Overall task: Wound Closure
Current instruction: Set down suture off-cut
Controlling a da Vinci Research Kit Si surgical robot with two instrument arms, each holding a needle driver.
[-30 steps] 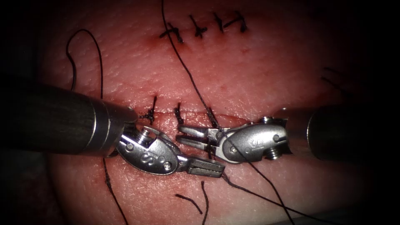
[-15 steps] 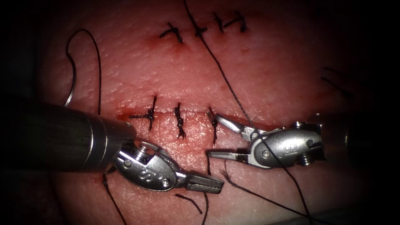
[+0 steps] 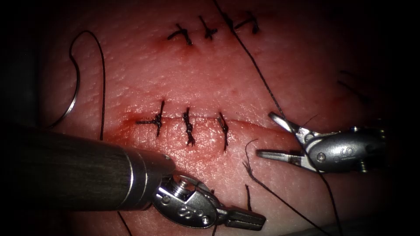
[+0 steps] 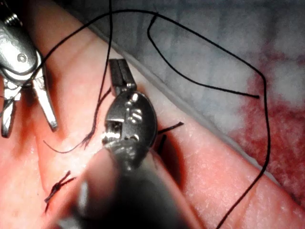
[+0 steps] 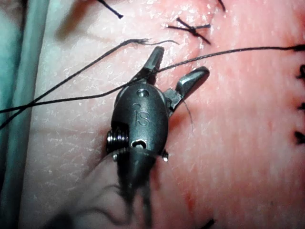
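1. Left tool (image 3: 245,218), near the tissue's (image 3: 210,78) lower edge: jaws pressed together, holding a short piece of thread.
2. Right tool (image 3: 273,135), right of the cut (image 3: 258,126): jaws spread, empty; thread (image 3: 258,72) crosses them.
3. Needle (image 3: 72,98) lies loose near the tissue's left edge.

The curved steel needle (image 3: 73,97) lies on the pink pork tissue (image 3: 144,74), left of the horizontal cut (image 3: 253,123) and well apart from both tools. Its dark thread (image 3: 103,87) runs toward the viewer and passes behind the left arm's shaft. Three knotted stitches (image 3: 188,126) cross the cut side by side; a row of older stitches (image 3: 210,29) lies behind them. The left steel pincer (image 3: 251,220), jaws together, lies in front of the cut. The right steel pincer (image 3: 265,134), jaws apart, sits at the cut's right end. A long thread strand (image 3: 253,61) runs diagonally across it. A short cut thread end (image 3: 247,197) lies between the tools.
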